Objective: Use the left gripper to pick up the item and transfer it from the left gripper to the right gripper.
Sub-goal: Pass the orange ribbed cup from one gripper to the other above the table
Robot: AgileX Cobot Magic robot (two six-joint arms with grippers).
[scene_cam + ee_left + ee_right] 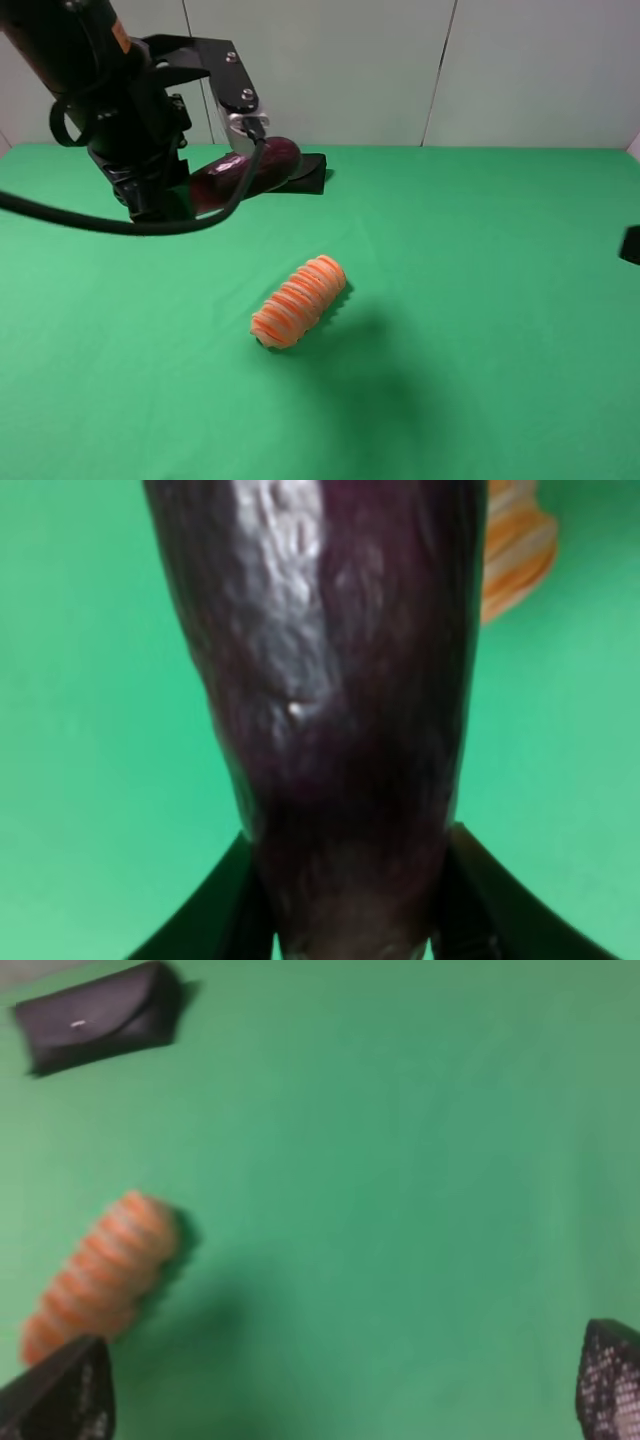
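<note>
The item, a glossy dark purple eggplant, hangs in the air above the green table at the back left. My left gripper is shut on it, and the bulky black arm hides its lower end. The left wrist view is filled by the eggplant, with a black finger on each side of its near end. Of my right gripper only a black bit shows at the right edge of the high view. In its wrist view the right gripper is open over bare cloth, with nothing between its fingertips.
An orange-and-white ribbed roll lies near the middle of the green table. A flat black pouch lies at the back, just behind the eggplant. A thick black cable loops below the left arm.
</note>
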